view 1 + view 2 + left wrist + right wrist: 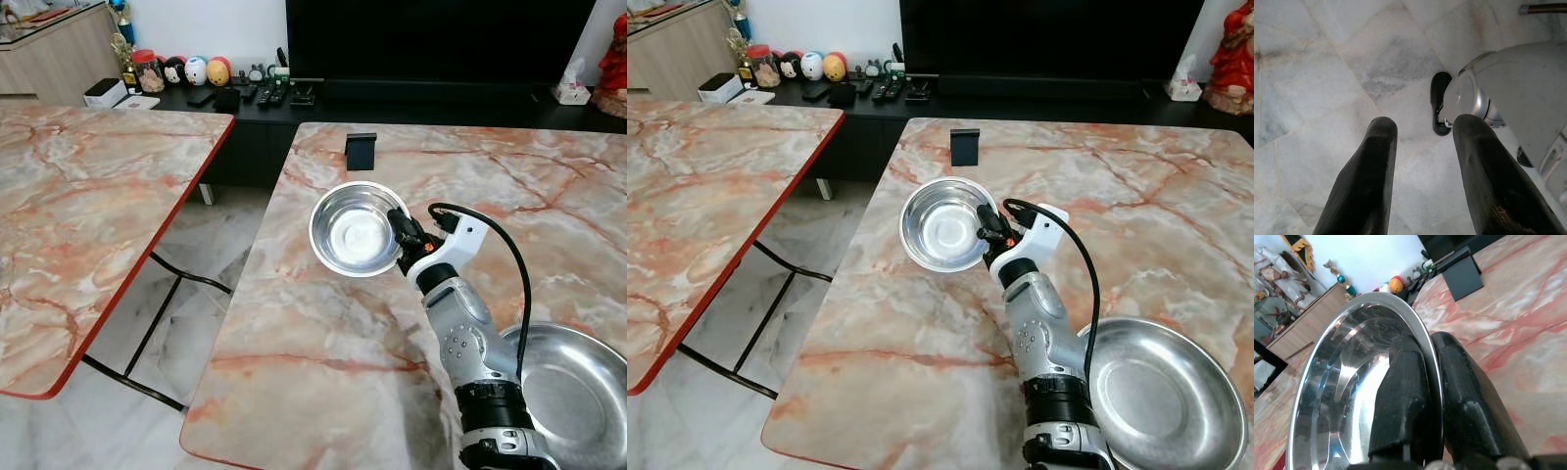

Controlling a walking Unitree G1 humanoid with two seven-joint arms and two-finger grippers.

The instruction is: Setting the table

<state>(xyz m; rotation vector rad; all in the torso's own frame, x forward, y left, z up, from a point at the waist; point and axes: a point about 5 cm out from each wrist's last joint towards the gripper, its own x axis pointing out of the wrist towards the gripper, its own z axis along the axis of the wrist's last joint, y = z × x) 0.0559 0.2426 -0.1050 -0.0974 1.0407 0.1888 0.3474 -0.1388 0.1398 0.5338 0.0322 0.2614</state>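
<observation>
steel bowl (355, 230), small and round, sits at the very tip of the right pincer (400, 235), out over the marble tabletop (323, 343) toward its left side and about midway between near and far edge. the right wrist view shows the grip plainly: one black finger (1400, 396) lies inside the bowl's wall and the other outside, so the pincer is clenched on the rim at the bowl's right edge. the bowl thus lies to the left of and a little beyond the pincer, with its mouth facing up; its base hangs clear above the tabletop.

that is the relation the next move turns on, in my judgement: with the rim held from the right, the bowl's body hangs away from the arm, so setting it down means lowering it flat and then letting go with the fingers drawn off to the right.

a larger steel basin (573, 392) rests on the near right of the same tabletop, just beside the right forearm and well apart from the bowl. a small dark stand (360, 150) sits near the far edge, beyond the bowl. a second marble tabletop (88, 206) stands to the left across a gap of floor.

the left pincer (1422, 171) hangs idle over the pale floor, its fingers spread and holding nothing.
</observation>
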